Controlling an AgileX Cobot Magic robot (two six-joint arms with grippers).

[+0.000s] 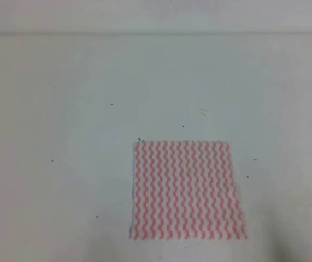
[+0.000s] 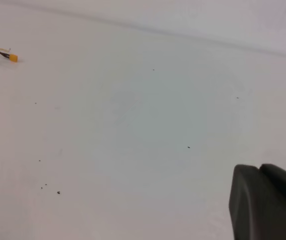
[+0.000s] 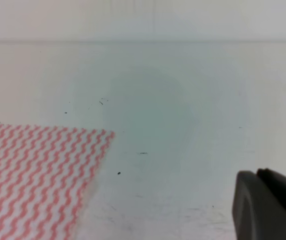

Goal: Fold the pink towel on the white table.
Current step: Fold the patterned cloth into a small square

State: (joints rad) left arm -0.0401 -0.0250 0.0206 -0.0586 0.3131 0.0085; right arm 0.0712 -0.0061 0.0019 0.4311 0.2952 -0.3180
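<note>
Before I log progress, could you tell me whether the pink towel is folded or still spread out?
Spread out. The pink towel lies flat on the white table as one full square, with no doubled layer or crease visible.

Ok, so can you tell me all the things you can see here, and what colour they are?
pink towel: one, pink-red and white wavy stripes, lying flat and unfolded on the table, toward the near side, right of the middle.
white table: one, white with small dark specks, under everything.
thin dark thing with an orange tip: one, on the table at the far left edge of the left wrist view; what it is cannot be told.
left gripper: two dark fingers show, closed together, low right in its own view, above bare table.
right gripper: two dark fingers show, closed together, low right in its own view, right of the towel.
</note>
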